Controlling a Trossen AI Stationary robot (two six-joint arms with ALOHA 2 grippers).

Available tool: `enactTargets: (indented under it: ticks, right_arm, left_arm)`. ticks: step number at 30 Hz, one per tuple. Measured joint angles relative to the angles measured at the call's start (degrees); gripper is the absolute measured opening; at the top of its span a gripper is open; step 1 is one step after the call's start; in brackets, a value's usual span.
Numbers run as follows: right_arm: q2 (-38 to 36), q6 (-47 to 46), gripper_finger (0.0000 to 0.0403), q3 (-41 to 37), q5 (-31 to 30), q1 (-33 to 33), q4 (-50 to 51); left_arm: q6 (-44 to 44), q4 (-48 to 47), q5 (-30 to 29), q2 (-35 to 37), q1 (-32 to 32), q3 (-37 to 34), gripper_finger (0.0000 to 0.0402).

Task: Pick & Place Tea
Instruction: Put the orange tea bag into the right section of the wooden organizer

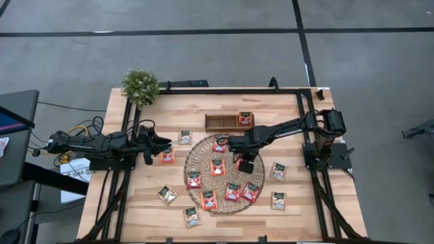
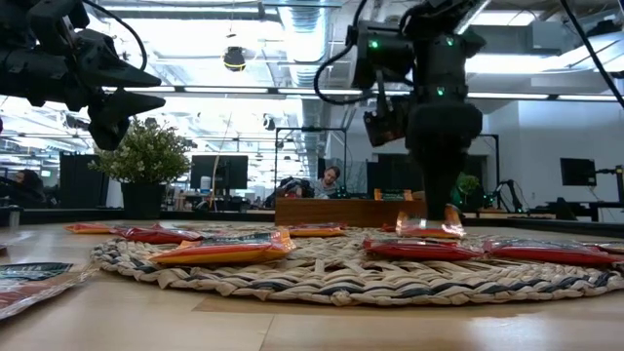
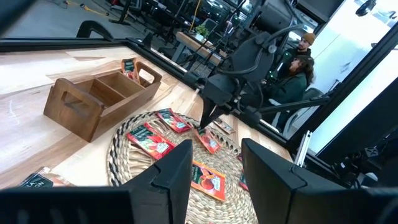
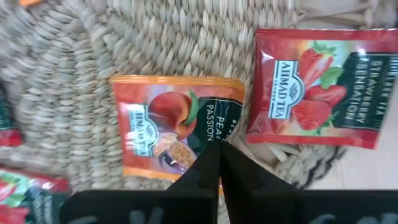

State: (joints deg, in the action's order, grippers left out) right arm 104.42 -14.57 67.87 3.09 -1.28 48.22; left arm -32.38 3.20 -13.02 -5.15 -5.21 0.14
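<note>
The grey floor is crossed by dark lines. A pale wooden table stands in a black frame, with a small potted plant at its far left corner. Left of it stands a dark desk, with yellow cables on the floor between. Beyond, the low view shows an office with ceiling light strips, monitors, and a seated person.

Woven mat sat mid-counter with sachets on it, more sachets loose around it (both sides). Wooden tray lay behind the mat, one sachet inside. Plant stood at back-left corner.
</note>
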Motion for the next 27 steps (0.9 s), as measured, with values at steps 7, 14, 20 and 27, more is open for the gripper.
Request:
enactTargets:
  ticks: [7,14,20,27]
  right_arm:
    - [-0.13,2.5,0.0,8.89,0.0,0.01,10.15]
    - [-0.2,6.99,0.0,18.06,-3.3,1.85,20.23]
    - [-0.29,10.96,0.0,23.09,-14.8,5.06,26.97]
    - [-0.29,18.72,0.0,23.73,-25.65,9.81,26.66]
  left_arm:
    - [0.02,0.0,0.0,0.01,-0.02,0.0,0.0131]
    - [0.02,0.0,0.0,0.0,0.0,0.0,0.0131]
    - [0.02,0.0,0.0,0.02,-0.02,0.0,0.0131]
    - [0.02,0.02,0.0,0.02,-0.02,0.0,0.0131]
